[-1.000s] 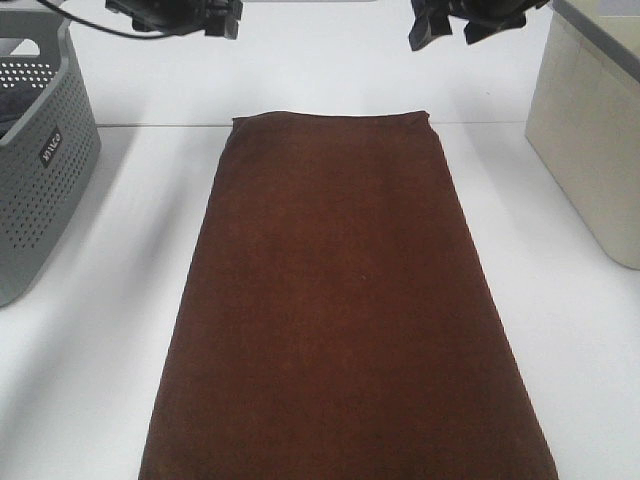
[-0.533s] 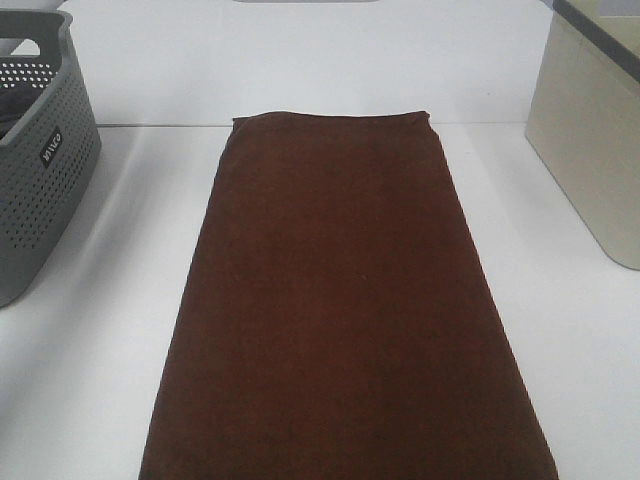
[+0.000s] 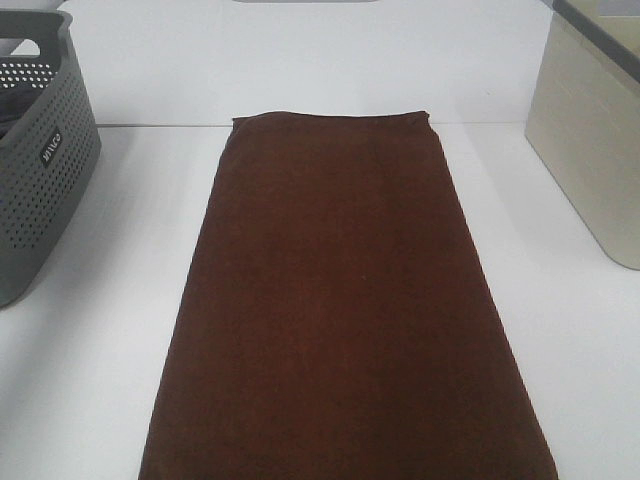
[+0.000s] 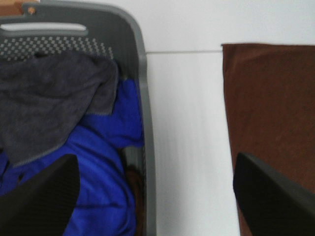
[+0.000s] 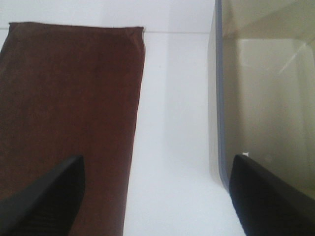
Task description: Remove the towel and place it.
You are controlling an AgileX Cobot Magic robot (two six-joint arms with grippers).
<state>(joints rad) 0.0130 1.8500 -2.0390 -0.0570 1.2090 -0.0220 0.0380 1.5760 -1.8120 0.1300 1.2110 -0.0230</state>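
The dark brown towel [image 3: 345,300] lies flat and spread lengthwise on the white table, its far edge near the wall. It also shows in the left wrist view [image 4: 268,103] and the right wrist view [image 5: 69,103]. Neither gripper shows in the exterior high view. My left gripper [image 4: 152,196] is open and empty, high above the gap between the grey basket [image 4: 140,69] and the towel. My right gripper [image 5: 157,196] is open and empty, high above the bare table between the towel and the beige bin [image 5: 266,98].
The grey perforated basket [image 3: 40,160] stands at the left and holds a grey cloth [image 4: 49,98] and a blue cloth [image 4: 98,182]. The beige bin [image 3: 590,130] stands at the right and looks empty inside.
Both grippers, seen at the top edge of the exterior high view one second ago, have risen out of that view. The towel has not moved.
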